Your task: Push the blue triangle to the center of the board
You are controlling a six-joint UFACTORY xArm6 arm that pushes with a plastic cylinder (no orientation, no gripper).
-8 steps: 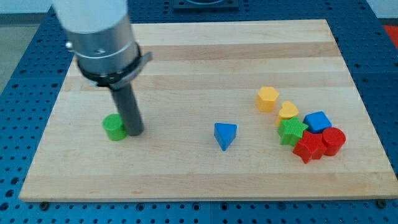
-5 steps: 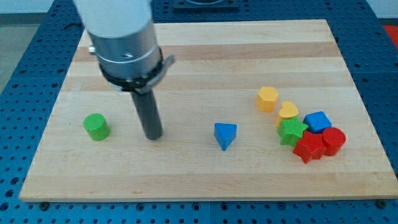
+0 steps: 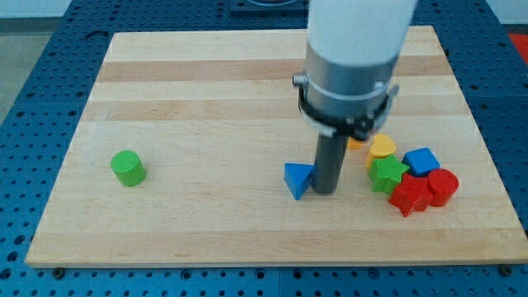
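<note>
The small blue triangular block (image 3: 298,178) is seen lying flat a little toward the view's bottom of the board's middle, one corner pointed toward the view's bottom and a flat edge turned to the view's top; no clear long axis can be made out. My tip (image 3: 323,190) is set on the board just beside the triangle's right edge, seemingly touching it. Nothing is grasped, since the arm ends in a bare rod.

The surface is a pale wooden board (image 3: 206,99) with lengthwise grain, laid on a blue perforated table (image 3: 33,91). A green cylindrical block (image 3: 128,167) stands alone near the view's left. At the view's right a tight cluster is gathered: a yellow heart block (image 3: 382,147), a green star block (image 3: 388,173), a blue block (image 3: 422,160), and two red blocks (image 3: 421,192); a yellow block (image 3: 355,142) is mostly hidden behind the rod.

The dark rod (image 3: 328,161) is held upright beneath a grey and white cylindrical housing (image 3: 351,62) entering from the view's top.
</note>
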